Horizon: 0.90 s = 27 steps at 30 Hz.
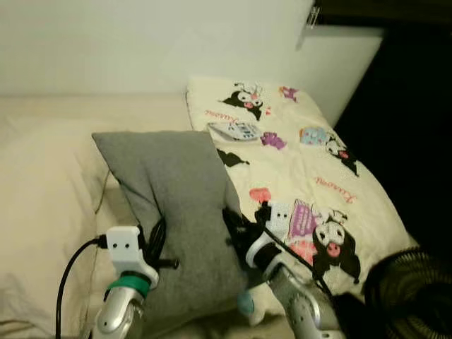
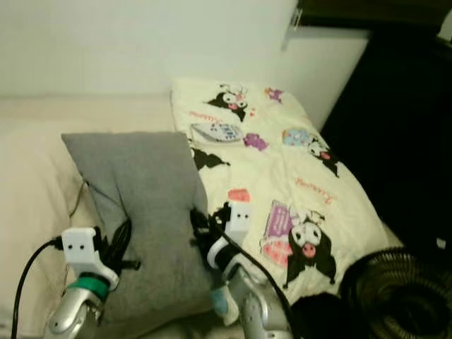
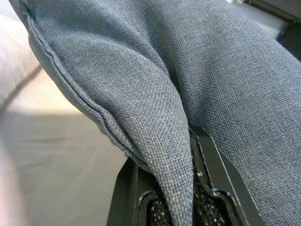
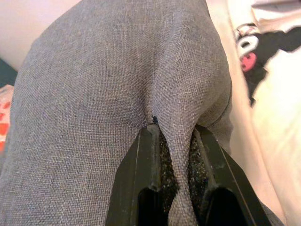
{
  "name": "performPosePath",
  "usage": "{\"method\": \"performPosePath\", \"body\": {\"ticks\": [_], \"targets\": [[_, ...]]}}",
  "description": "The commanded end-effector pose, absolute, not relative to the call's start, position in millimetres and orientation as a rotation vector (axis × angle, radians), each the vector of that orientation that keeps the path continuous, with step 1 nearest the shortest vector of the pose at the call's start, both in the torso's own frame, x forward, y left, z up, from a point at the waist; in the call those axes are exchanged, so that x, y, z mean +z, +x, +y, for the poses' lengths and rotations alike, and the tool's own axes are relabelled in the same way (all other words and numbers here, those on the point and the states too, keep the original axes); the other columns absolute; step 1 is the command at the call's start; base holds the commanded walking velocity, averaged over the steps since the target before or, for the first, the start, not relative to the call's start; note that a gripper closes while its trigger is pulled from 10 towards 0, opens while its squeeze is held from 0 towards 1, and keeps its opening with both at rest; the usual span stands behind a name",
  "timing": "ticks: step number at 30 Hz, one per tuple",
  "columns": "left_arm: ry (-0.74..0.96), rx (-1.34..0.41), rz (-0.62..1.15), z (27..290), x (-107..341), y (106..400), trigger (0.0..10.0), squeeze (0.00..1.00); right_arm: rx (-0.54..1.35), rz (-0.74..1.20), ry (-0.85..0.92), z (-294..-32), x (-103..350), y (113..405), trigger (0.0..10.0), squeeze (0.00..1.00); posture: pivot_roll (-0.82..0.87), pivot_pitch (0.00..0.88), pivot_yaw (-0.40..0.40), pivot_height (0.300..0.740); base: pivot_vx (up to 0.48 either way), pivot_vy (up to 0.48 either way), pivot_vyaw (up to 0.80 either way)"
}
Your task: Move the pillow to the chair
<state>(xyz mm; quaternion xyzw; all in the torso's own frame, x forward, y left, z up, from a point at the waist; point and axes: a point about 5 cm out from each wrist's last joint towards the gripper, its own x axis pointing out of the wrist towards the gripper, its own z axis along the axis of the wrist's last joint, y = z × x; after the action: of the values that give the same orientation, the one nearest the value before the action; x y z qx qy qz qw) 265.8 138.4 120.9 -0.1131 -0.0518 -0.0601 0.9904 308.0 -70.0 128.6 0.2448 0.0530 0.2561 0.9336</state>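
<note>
A grey fabric pillow (image 1: 176, 205) is held up over the bed between my two arms. My left gripper (image 1: 157, 254) is shut on the pillow's left edge; the left wrist view shows a fold of grey cloth (image 3: 174, 155) pinched between its black fingers (image 3: 127, 193). On the pillow's right side my right gripper (image 1: 236, 229) is shut on it, with a ridge of the cloth (image 4: 176, 155) squeezed between its fingers (image 4: 143, 174). The pillow's top corner points toward the back left.
A cream blanket with cartoon prints (image 1: 304, 162) covers the bed's right part, with a small flat white piece with printed lettering on it. Cream bedding (image 1: 42, 191) lies to the left. A dark round fan (image 1: 417, 296) stands at the lower right; a white wall (image 1: 141, 42) is behind.
</note>
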Motion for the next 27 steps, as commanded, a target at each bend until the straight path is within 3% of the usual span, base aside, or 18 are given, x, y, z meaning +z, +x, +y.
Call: {"method": "performPosePath", "body": {"ticks": [1, 15, 27], "targets": [[-0.245, -0.205, -0.124, 116.0, 128.9, 265.5, 10.0, 0.00, 0.611, 0.137, 0.597, -38.6, 124.1, 291.4, 10.0, 0.00, 0.06, 0.072, -0.046, 0.686, 0.000, 0.000, 0.00], [-0.225, -0.199, -0.152, 119.0, 138.1, 269.3, 10.0, 0.00, 0.596, 0.132, 0.612, -41.0, 125.6, 291.8, 10.0, 0.00, 0.06, 0.071, -0.035, 0.740, 0.000, 0.000, 0.00], [-0.257, -0.188, -0.158, 118.5, 142.5, 270.9, 10.0, 0.00, 0.575, 0.144, 0.568, -43.3, 123.7, 292.8, 10.0, 0.00, 0.05, 0.061, -0.031, 0.740, 0.000, 0.000, 0.00]]}}
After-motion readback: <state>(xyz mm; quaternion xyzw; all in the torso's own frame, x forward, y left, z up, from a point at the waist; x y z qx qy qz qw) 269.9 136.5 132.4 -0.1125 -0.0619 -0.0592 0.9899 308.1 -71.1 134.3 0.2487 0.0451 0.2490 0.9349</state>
